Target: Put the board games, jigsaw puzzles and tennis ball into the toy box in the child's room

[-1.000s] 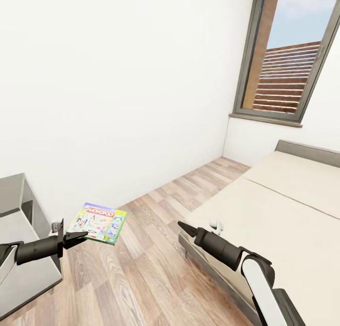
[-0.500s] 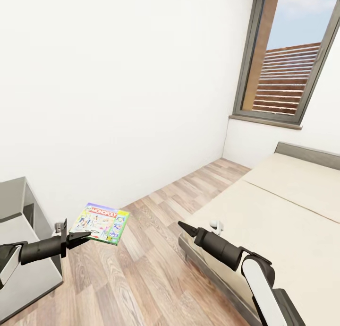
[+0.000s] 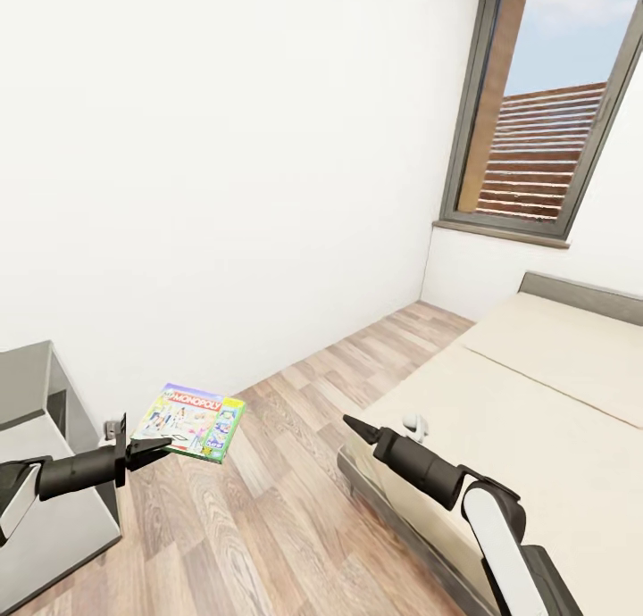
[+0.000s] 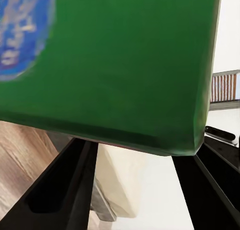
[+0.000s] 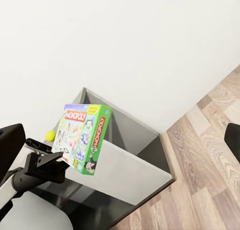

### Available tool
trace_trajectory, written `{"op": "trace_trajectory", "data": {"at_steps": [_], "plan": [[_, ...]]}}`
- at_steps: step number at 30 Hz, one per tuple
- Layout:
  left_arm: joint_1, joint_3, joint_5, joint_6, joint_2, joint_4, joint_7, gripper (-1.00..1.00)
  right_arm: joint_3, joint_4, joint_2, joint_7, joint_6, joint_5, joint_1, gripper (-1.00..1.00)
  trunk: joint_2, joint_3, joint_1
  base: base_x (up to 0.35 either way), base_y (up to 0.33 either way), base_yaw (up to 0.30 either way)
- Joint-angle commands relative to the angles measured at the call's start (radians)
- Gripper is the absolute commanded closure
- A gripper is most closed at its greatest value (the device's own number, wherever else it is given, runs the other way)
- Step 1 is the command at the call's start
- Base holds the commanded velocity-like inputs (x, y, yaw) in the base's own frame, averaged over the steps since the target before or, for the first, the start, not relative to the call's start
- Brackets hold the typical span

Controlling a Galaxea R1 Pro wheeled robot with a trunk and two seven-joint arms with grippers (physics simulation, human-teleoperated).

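Note:
My left gripper (image 3: 154, 446) is shut on the edge of the green-and-white Monopoly board game (image 3: 189, 420), holding it nearly flat above the wood floor. Up close, the game's green underside (image 4: 115, 65) sits between the two black fingers (image 4: 75, 180). From the right wrist, the same box (image 5: 82, 137) hangs beside the grey table (image 5: 125, 160), and the small yellow-green tennis ball (image 5: 50, 135) lies on the top behind it. My right gripper (image 3: 351, 422) hovers by the bed's corner, open and empty, its fingers (image 5: 233, 140) spread wide. The toy box and jigsaw puzzles are out of view.
The table's grey end (image 3: 27, 370) stands at lower left against the white wall. A beige bed (image 3: 536, 420) with a grey frame takes up the right side under a tall window (image 3: 545, 107). A strip of wood floor (image 3: 295, 473) runs between table and bed.
The view has shifted, sliding the table slightly lower. The left gripper still holds the Monopoly box. The right arm sits slightly lower and to the right.

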Motion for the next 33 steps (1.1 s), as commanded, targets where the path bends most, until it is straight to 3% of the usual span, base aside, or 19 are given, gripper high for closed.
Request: {"op": "trace_trajectory", "data": {"at_steps": [1,33], "plan": [[0.0,0.0,0.001,0.007,0.0,0.0,-0.003,1.0,-0.002,0.0,0.001,0.002,0.005,0.0,-0.001,-1.0,0.007,0.002,-0.004,0.0,0.0,0.0],[0.0,0.0,0.001,0.006,0.0,-0.002,-0.003,1.0,-0.002,0.0,0.001,0.002,0.005,0.0,-0.001,-1.0,0.231,0.102,-0.127,0.0,0.0,0.0]]}}
